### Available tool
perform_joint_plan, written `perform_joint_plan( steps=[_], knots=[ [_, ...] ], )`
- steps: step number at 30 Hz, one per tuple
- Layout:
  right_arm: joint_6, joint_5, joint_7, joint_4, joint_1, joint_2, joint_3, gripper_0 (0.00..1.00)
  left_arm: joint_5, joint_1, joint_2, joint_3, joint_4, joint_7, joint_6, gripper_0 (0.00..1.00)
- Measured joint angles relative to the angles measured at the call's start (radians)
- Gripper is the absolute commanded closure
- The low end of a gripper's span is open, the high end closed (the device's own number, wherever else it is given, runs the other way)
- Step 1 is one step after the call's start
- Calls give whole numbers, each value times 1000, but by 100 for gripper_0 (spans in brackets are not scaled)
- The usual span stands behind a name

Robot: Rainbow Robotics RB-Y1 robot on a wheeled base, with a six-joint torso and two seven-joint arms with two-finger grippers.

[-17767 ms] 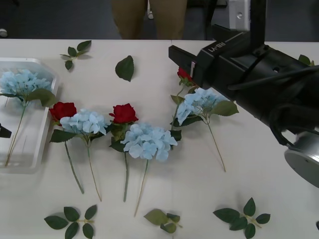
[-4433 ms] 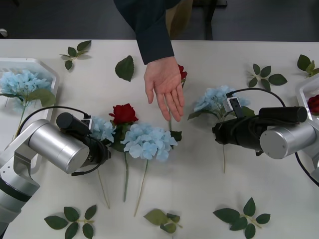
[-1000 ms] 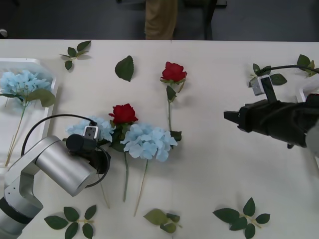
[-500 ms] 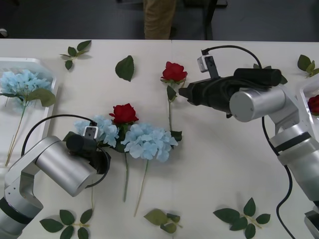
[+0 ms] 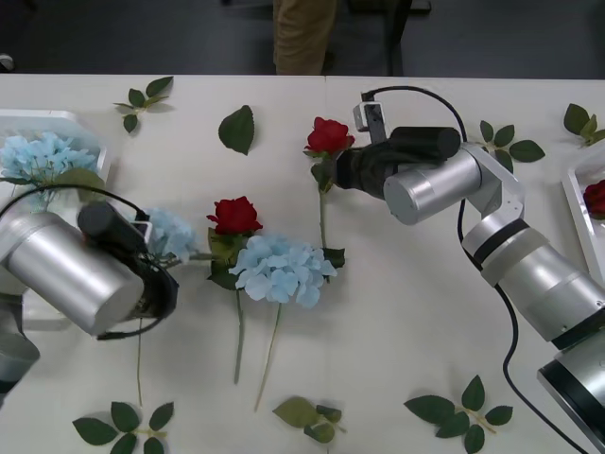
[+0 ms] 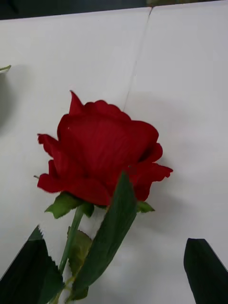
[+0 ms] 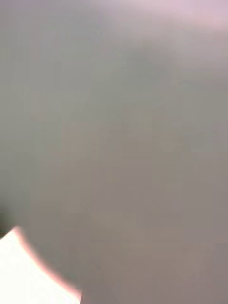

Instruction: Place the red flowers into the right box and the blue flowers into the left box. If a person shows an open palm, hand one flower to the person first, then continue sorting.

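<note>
Right, right gripper (image 5: 342, 170) sits upper centre, nosed up to the far rose (image 5: 329, 136); in the wrist view its fingers (image 6: 206, 268) are spread either side of the stem, nothing grasped yet. Risk: closes on a leaf, not stem, and rose slips or spins. Left gripper (image 5: 156, 248) is at mid-left by a blue flower (image 5: 173, 232) — clenched or not, can't tell, arm hides it. If it's holding, long stem could drag the near rose (image 5: 233, 215) or big blue flower (image 5: 281, 269) beside it. Left box (image 5: 90, 128) at far left w/ one blue head in it; right box (image 5: 579, 203) cut off at right edge, a red bit inside. Left wrist cam: grey blur, unreadable.
</note>
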Motion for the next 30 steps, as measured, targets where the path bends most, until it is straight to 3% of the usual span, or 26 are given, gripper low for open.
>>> perform_joint_plan(
  steps=[5, 12, 19, 25, 26, 27, 28, 29, 30],
  knots=[
    [-14, 92, -62, 47, -33, 29, 1, 18, 163, -48, 31, 207, -35, -154, 130, 100],
    [-54, 103, -130, 77, -40, 44, 69, 17, 329, -96, 159, 408, -1, -267, 146, 100],
    [-54, 103, -130, 85, -41, 44, 127, 17, 448, -100, 375, 440, 178, -267, 64, 100],
    [-58, 147, -138, 97, -41, 46, 154, 18, 535, -100, 467, 441, 412, -270, -133, 100],
    [-69, 151, -147, 105, -41, 46, 158, 24, 537, -101, 469, 441, 460, -278, -182, 100],
    [-87, 153, -159, 115, -41, 47, 162, 41, 537, -101, 469, 441, 504, -297, -224, 100],
    [-107, 155, -163, 129, -41, 48, 166, 47, 537, -101, 469, 439, 549, -325, -264, 100],
    [-132, 162, -163, 143, -42, 49, 169, 59, 534, -102, 469, 433, 589, -366, -314, 100],
    [-151, 171, -163, 155, -44, 50, 171, 64, 528, -104, 469, 423, 626, -416, -362, 100]
  ],
)
